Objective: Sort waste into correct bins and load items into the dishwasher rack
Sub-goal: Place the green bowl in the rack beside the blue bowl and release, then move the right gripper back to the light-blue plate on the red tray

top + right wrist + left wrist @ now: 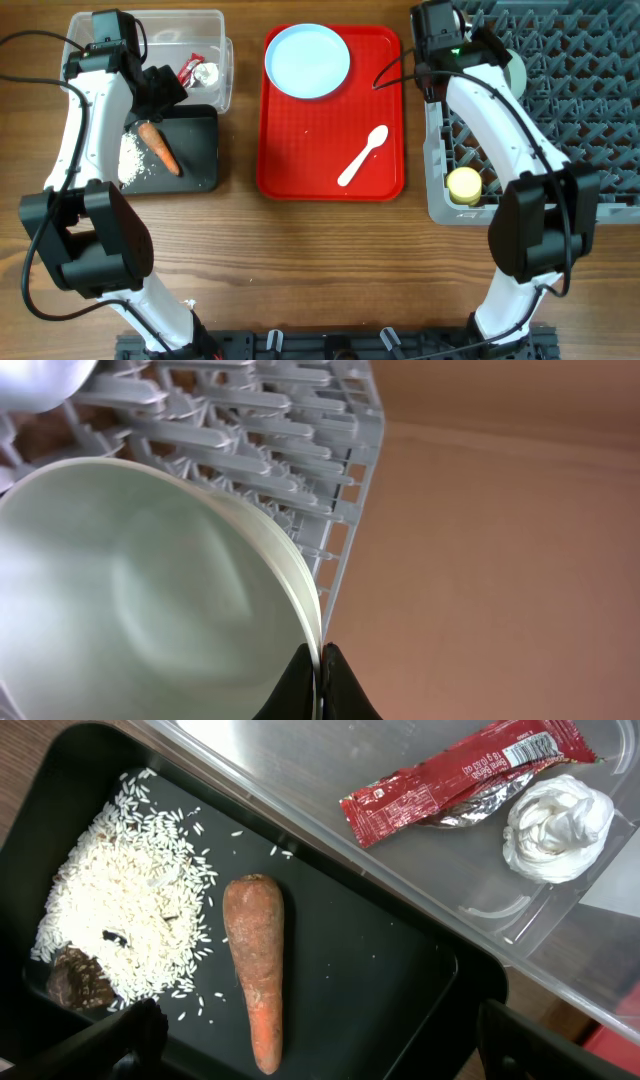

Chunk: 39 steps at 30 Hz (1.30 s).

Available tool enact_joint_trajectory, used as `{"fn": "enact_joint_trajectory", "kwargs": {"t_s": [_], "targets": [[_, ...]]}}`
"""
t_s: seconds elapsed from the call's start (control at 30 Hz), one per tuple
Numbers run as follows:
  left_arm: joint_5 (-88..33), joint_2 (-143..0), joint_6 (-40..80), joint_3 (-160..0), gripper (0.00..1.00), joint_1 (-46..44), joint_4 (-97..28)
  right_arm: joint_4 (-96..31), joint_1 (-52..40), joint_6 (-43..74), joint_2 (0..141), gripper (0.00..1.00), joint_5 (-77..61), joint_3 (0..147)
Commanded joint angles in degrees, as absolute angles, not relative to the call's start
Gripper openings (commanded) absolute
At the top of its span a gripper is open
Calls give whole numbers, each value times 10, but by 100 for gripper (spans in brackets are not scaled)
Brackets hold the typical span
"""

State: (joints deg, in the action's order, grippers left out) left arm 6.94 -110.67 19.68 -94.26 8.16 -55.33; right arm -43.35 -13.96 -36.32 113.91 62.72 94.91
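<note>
While the left gripper (315,1032) hangs over the two bins with its jaws spread wide and nothing between them, the right gripper (320,682) pinches the thin rim of a pale bowl (130,610), its dark fingertips pressed together on the edge. The bowl sits tilted among the grey pegs at the far end of the dishwasher rack (585,100), while the yellow cup (463,184) stands by the front wall.

In the clear tub (300,760) lies the red snack wrapper (450,775), flattened, its silver inner side showing along one edge. It carries a barcode on a white panel at one end and a few lines of white print, too small to read. The crumpled white tissue ball (558,828) rests just beside it, touching its silver edge.

The black tray (380,980) holds the carrot piece (258,960) lying flat, a spread of white rice grains (120,910) beside it, and the small brown lump (78,982) at the edge of the rice.

On the wooden table (330,260) between bins and rack, the red tray (300,160) bears the pale blue plate (308,60) at its far end and the white plastic spoon (362,157) lying slantwise nearer the front
</note>
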Motion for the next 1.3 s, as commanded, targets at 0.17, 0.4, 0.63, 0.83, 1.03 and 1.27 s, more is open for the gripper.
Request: {"fn": "enact_joint_trajectory", "kwargs": {"t_s": [0.17,0.4,0.63,0.83,1.03,1.27], "targets": [[66,-1095,202,-949,100,81,-554,-442,-140,-375,1150,4,649,933],[66,-1095,202,-949,100,81,-554,-442,-166,-376,1150,4,642,933],[66,-1095,202,-949,100,81,-554,-465,-191,-375,1150,7,605,933],[66,-1095,202,-949,100,81,-554,-504,-205,-374,1150,17,606,933],[66,-1095,202,-949,100,81,-554,-504,-230,-374,1150,33,606,933],[66,-1095,202,-949,100,81,-554,-509,-242,-375,1150,46,614,933]]}}
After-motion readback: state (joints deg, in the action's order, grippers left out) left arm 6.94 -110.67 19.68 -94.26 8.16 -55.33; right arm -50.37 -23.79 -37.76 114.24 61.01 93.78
